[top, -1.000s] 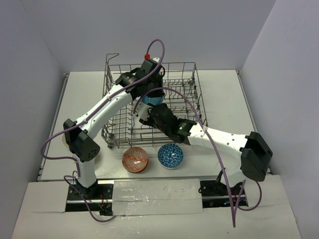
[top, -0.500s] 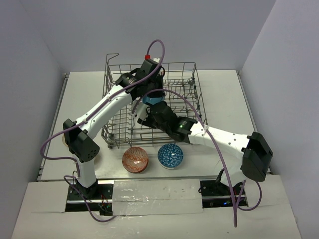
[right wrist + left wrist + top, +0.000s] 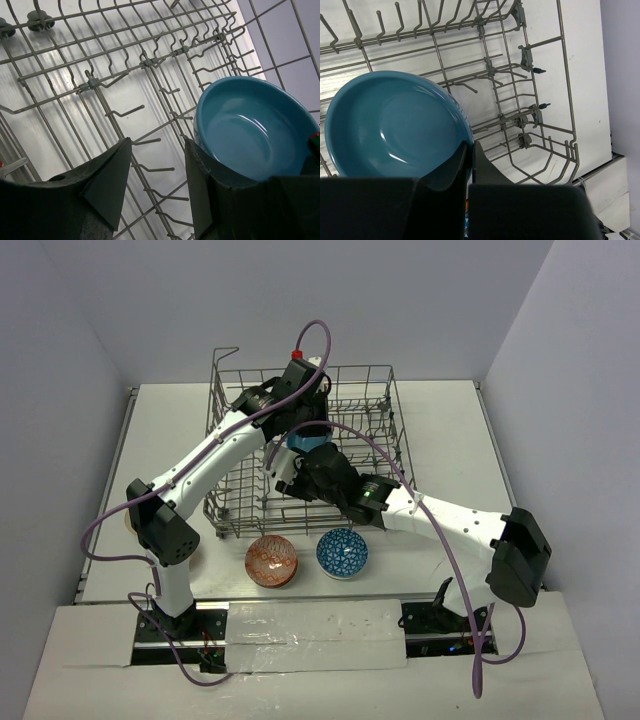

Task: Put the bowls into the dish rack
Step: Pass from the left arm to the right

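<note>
Top view: dish rack (image 3: 392,425), one, at 12 o'clock on the table (image 3: 450,430); bare tabletop at its 3 o'clock, a narrower strip at 9. Left gripper (image 3: 304,430) inside the rack, clamped on the teal bowl (image 3: 303,444); right gripper (image 3: 288,478) near the bowl's 6 o'clock. Loose bowls, two, at the rack's 6: red patterned bowl (image 3: 271,560), blue patterned bowl (image 3: 342,553). Left wrist: fingers pinch the teal bowl's rim over the tines. Right wrist: jaws parted, empty; teal bowl at 3 o'clock.
</note>
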